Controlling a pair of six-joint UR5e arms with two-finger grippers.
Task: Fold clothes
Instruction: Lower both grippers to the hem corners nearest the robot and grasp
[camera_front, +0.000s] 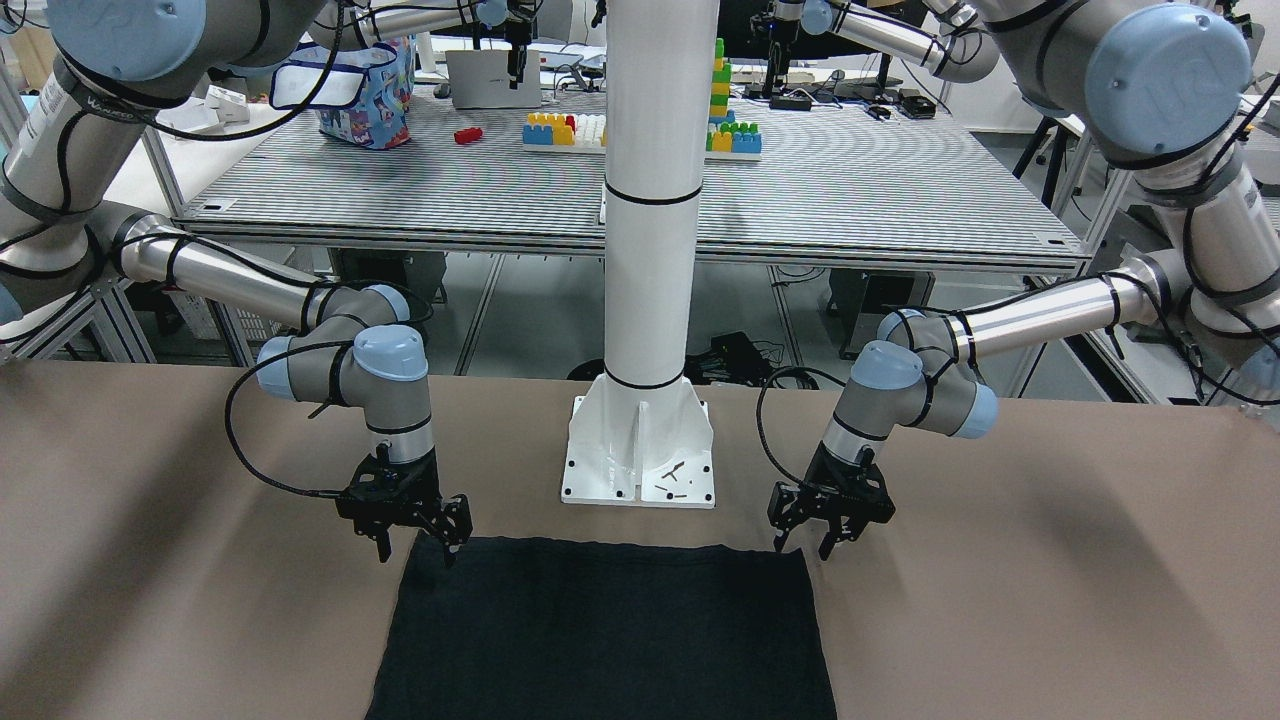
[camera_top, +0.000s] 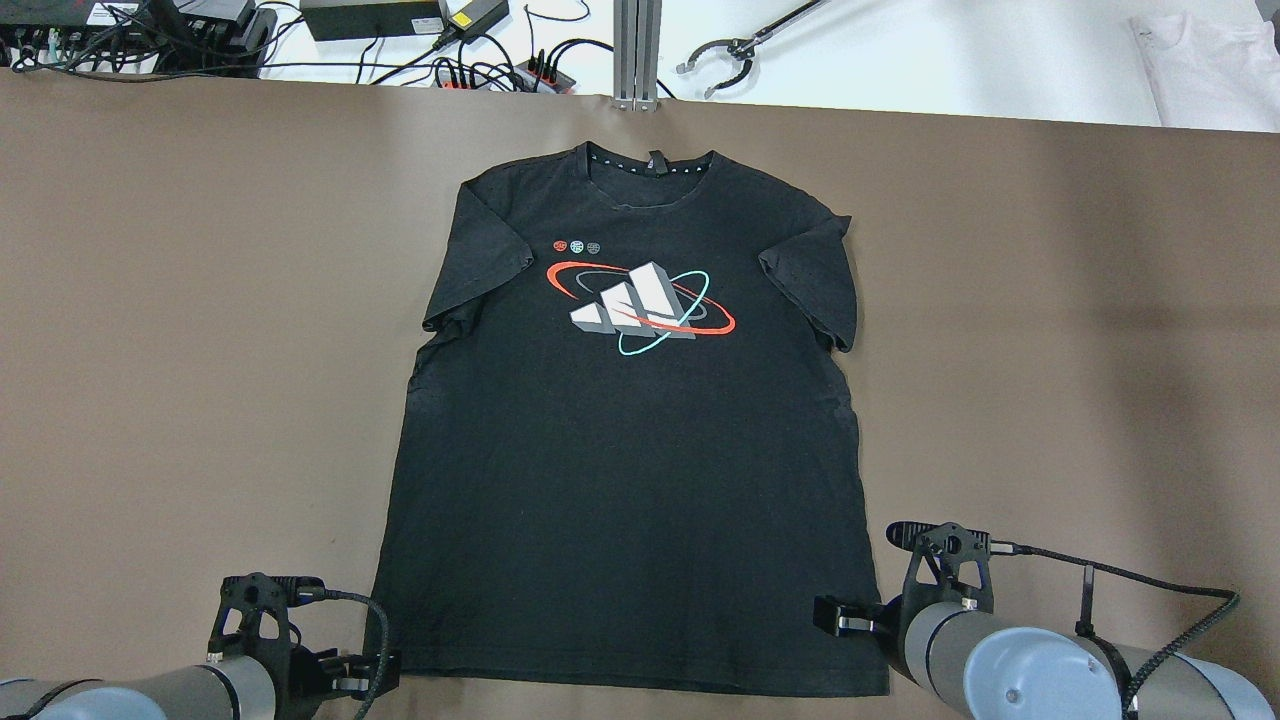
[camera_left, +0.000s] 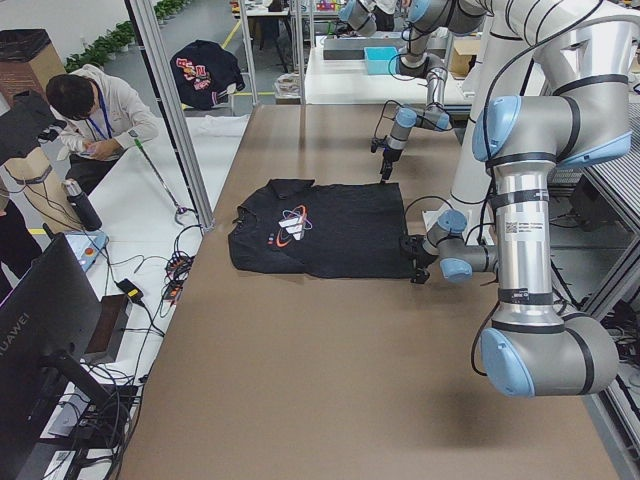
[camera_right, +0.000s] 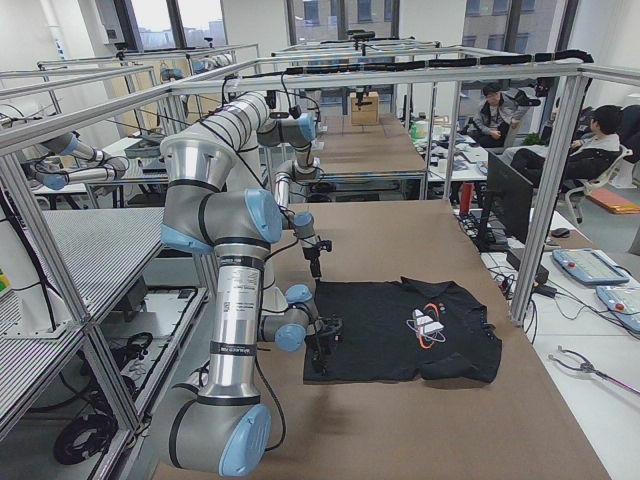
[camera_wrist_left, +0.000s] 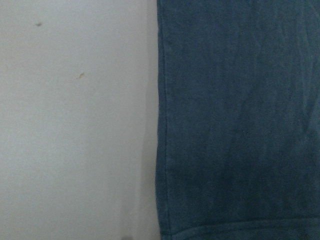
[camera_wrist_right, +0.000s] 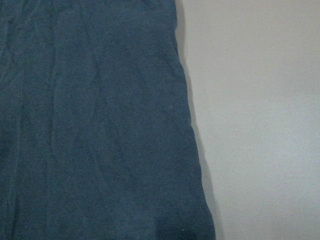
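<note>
**Brown desk carries a flat black T-shirt, with both tools at its hem**

Brown covering is seen across the whole desk (camera_top: 150, 350), and a black T-shirt (camera_top: 630, 480) is laid flat near its middle, print side up. The collar is turned away from the robot and the hem lies along the robot's edge. A red, white and teal logo (camera_top: 645, 305) is printed on the chest.

The left tool (camera_front: 802, 548) is held just off one hem corner, with its fingers spread and nothing between them. The right tool (camera_front: 417, 553) is held at the other hem corner, likewise spread, with one finger over the cloth edge. Whether that finger touches the cloth cannot be told. In each wrist view only the shirt's side edge and bare desk are shown.

A white pillar (camera_front: 655, 200) is planted between the two arms. Its base plate (camera_front: 640, 470) sits just beside the hem, and a few small dark bits are scattered on it.

Beyond the collar, cables and power bricks (camera_top: 400, 20), a metal post (camera_top: 637, 50) and a long-handled grabber (camera_top: 740, 50) are seen. A second bench behind the robot is loaded with coloured building blocks (camera_front: 560, 130) and a patterned bag (camera_front: 365, 95). A seated person (camera_left: 95, 110) is visible off the desk's far side.
</note>
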